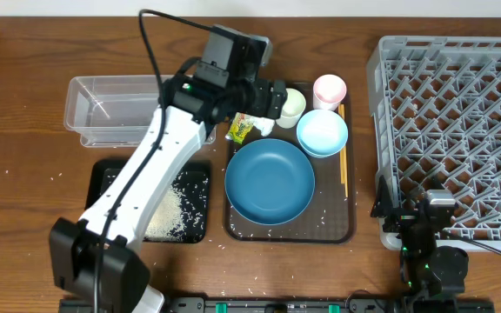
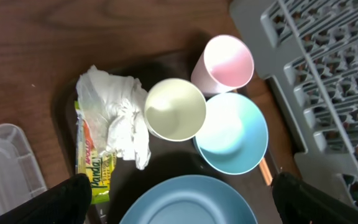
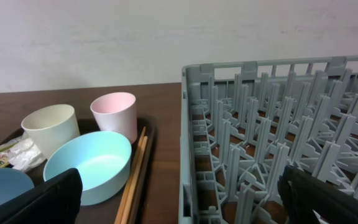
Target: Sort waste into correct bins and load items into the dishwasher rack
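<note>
My left gripper (image 2: 180,186) hangs open above the back of the brown tray, with nothing between its fingers (image 2: 67,199). Beneath it lie the crumpled tissue (image 2: 114,106) and the yellow-green wrapper (image 2: 92,163); the white cup (image 2: 174,109) is touching the tissue. The pink cup (image 2: 227,61), light-blue bowl (image 2: 232,134) and deep-blue plate (image 2: 188,202) share that tray. Rice grains (image 1: 174,213) lie in the black tray (image 1: 103,178), in front of the clear tub (image 1: 111,109). My right gripper (image 3: 179,193) is open and empty at the front left corner of the grey rack (image 3: 278,124).
The dishes and waste sit on a brown serving tray (image 1: 290,233). Wooden chopsticks (image 1: 343,156) lie along its right side. Stray rice grains dot the table around both trays. The left arm (image 1: 146,174) stretches over the black tray.
</note>
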Robot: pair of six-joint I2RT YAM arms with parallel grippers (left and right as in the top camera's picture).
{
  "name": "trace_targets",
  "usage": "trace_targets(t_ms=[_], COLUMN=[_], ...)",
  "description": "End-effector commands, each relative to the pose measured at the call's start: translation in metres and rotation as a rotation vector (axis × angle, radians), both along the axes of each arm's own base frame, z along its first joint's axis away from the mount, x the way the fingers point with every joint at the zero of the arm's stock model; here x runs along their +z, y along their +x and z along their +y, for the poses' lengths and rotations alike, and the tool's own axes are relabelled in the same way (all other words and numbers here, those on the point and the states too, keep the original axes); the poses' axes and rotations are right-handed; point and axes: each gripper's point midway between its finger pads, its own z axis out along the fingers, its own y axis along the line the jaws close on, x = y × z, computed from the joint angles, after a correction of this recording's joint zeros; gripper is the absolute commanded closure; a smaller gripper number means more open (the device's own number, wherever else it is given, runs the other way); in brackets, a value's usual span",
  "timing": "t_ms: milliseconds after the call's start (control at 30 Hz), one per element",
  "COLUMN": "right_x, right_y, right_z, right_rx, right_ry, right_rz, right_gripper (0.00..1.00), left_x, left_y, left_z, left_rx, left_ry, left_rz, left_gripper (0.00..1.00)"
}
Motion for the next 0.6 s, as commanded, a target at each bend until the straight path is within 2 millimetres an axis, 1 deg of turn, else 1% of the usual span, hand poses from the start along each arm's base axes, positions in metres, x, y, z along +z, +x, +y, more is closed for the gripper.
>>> trace_targets(t_ms=[0, 167, 333, 400, 433, 500, 567], right_x=[0.0, 0.0, 0.0, 0.0, 0.0, 0.0, 0.0], right_y=[0.0, 0.0, 0.0, 0.0, 0.0, 0.0, 0.0], right_z=[-0.004, -0.004, -0.004, -0.004, -0.004, -0.004, -0.004], right_rx=[-0.02, -0.02, -0.02, -0.02, -0.02, -0.02, -0.02], right_ry=[-0.014, -0.014, -0.014, -0.014, -0.014, -0.014, -0.014], right_rz=[-0.001, -0.001, -0.001, -0.001, -0.001, -0.001, -0.001], right_gripper=[0.01, 0.01, 0.01, 0.01, 0.01, 0.01, 0.01], left_x=[0.002, 0.009, 0.002, 0.001, 0.001, 0.007, 0.016], left_y=[0.001, 0.009, 0.013, 0.021, 0.027, 0.039, 0.046], left_z=[-0.001, -0.005, -0.006, 0.003, 0.012, 0.033, 0.055], left_rx=[-0.003, -0.003, 0.0, 0.045, 0.086, 0.184, 0.295], left_ry=[-0.015, -0.035, -0.027, 0.016, 0.054, 0.129, 0.168], left_rz=[-0.008, -0.05, -0.046, -0.07, -0.095, -0.152, -0.185], left_gripper=[0.05, 0.05, 0.05, 0.05, 0.06, 0.09, 0.09])
